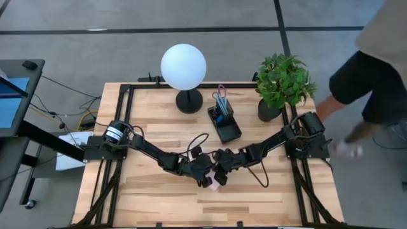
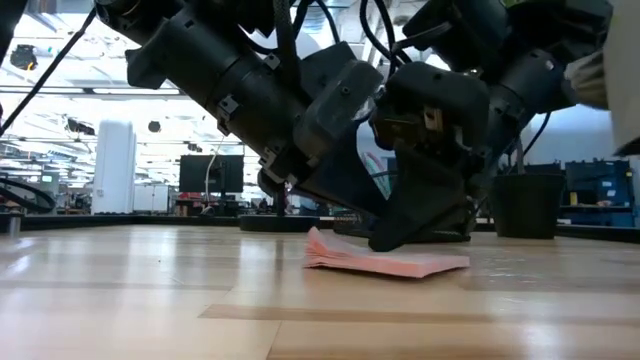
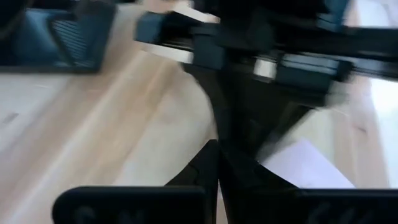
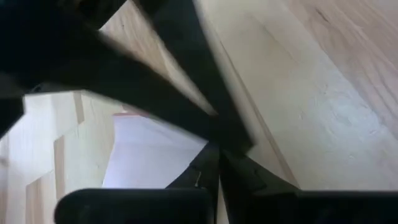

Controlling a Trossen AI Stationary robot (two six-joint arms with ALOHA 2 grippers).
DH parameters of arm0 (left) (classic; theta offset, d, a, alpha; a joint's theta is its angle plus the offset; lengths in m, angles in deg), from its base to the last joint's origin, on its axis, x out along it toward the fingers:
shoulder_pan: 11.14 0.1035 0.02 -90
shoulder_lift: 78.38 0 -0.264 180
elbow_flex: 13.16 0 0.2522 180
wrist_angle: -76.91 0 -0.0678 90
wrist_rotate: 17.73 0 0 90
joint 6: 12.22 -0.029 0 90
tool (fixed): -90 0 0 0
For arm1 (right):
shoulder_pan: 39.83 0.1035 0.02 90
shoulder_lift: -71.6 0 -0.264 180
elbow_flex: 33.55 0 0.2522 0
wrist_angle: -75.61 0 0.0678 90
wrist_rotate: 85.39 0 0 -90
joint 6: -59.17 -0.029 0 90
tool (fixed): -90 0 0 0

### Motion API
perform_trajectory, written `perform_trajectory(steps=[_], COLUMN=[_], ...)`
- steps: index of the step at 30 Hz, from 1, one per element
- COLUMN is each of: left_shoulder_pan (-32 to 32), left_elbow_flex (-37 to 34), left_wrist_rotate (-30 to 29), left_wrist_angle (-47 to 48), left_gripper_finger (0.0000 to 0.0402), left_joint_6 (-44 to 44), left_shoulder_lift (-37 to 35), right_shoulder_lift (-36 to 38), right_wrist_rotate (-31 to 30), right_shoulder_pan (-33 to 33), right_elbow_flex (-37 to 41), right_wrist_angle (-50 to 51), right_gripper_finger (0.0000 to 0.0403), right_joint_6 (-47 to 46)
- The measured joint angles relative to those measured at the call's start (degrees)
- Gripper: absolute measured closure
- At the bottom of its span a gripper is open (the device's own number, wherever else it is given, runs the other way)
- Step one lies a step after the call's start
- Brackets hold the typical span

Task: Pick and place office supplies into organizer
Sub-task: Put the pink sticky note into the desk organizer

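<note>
A pink sticky-note pad (image 1: 213,185) lies flat on the wooden table near its middle, and its left edge (image 2: 314,238) curls up a little in the low view. Both my grippers meet over it. My right gripper (image 4: 216,163) is shut, with its tips at the pad (image 4: 155,158). My left gripper (image 3: 217,165) is shut too, close beside the pad (image 3: 305,165) and right behind the right gripper. Farther back stands the black organizer (image 1: 224,124), with purple-handled scissors (image 1: 221,97) and pens upright in its cup. My right gripper has its shut fingertips (image 2: 398,236) down on the pad's top (image 2: 420,262), slanting down from the table's right. The pad stays flat on the table. I cannot tell whether a sheet is caught between the fingers. My left gripper's tips are raised clear of the pad, so they do not touch it.
A lamp with a white globe (image 1: 183,67) and round black base (image 1: 189,102) stands at the back, left of the organizer. A potted plant (image 1: 283,83) is at the back right. A person (image 1: 369,76) stands beyond the table's right far corner. Bare wood lies along the near edge.
</note>
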Motion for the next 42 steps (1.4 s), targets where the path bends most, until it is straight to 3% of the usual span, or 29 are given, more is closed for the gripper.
perform_trajectory(steps=[11,17,20,28,34,42], left_shoulder_pan=[-1.39,-3.66,-4.53,-4.42,-2.88,-2.75], left_elbow_flex=[0.02,0.04,0.04,0.04,0.04,0.04], left_wrist_rotate=[-1.64,6.48,6.65,5.89,7.97,8.95], left_wrist_angle=[7.37,10.18,11.78,13.93,14.36,14.57], left_gripper_finger=[0.0401,0.0401,0.0401,0.0353,0.0310,0.0269], left_joint_6=[9.06,9.51,10.23,9.86,10.30,10.39], left_shoulder_lift=[-3.11,-3.54,-3.54,-3.54,-3.54,-3.54], right_shoulder_lift=[6.22,6.21,6.21,6.21,6.21,6.21], right_wrist_rotate=[-0.36,-0.74,-0.80,-2.80,-3.67,-10.69], right_shoulder_pan=[0.88,1.81,2.46,4.90,8.54,13.41], right_elbow_flex=[0.46,0.46,0.46,0.42,0.37,0.33], right_wrist_angle=[3.06,3.55,3.76,5.00,6.53,7.73], right_gripper_finger=[0.0335,0.0288,0.0260,0.0196,0.0189,0.0195], right_joint_6=[7.29,7.98,7.98,5.95,0.06,-4.41])
